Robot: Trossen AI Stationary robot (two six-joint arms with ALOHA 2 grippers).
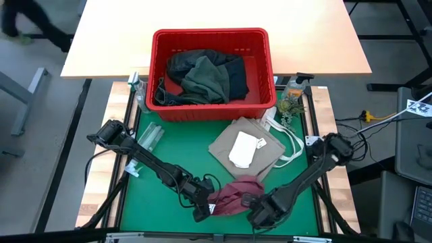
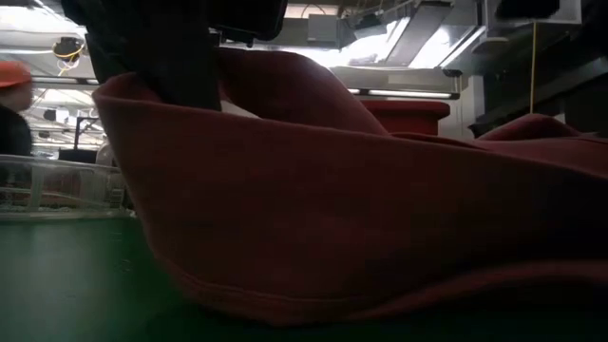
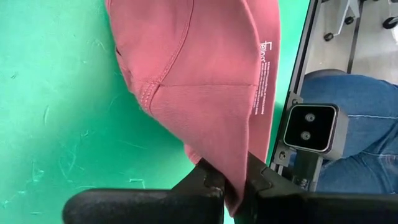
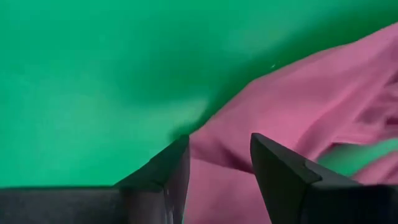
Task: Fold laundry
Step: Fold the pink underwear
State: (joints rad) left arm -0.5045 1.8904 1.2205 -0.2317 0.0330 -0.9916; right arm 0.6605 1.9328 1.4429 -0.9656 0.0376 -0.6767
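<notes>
Maroon piece [image 1: 235, 194] lies bunched on the green mat [image 1: 182, 152] at bottom centre of the high view, between the two grippers. Left gripper [image 1: 202, 210] sits at its left edge, bottom centre-left of frame, fingers clamped together on a fold of the fabric; left wrist view shows the cloth [image 3: 205, 93] pinched between the dark fingers [image 3: 214, 183] w/ a line of white print along one hem. Right gripper [image 1: 260, 214] is at the garment's lower right edge, bottom centre-right; in the right wrist view its fingers [image 4: 168, 171] stand apart w/ pink-red cloth [image 4: 298, 118] showing in the gap, nothing gripped. Low view is mostly filled by the maroon fabric [image 2: 332, 209], lifted in a hump at upper left of frame.

Tan top [image 1: 244, 148] lies flat near mat centre, just above and right of the maroon piece, w/ a white patch on it. Red basket [image 1: 210, 39] sits in upper centre, at the mat's far edge, holding an olive-green garment [image 1: 209, 77] and dark clothes [image 1: 181, 65]. A bottle [image 1: 291, 91] stands right of the basket.
</notes>
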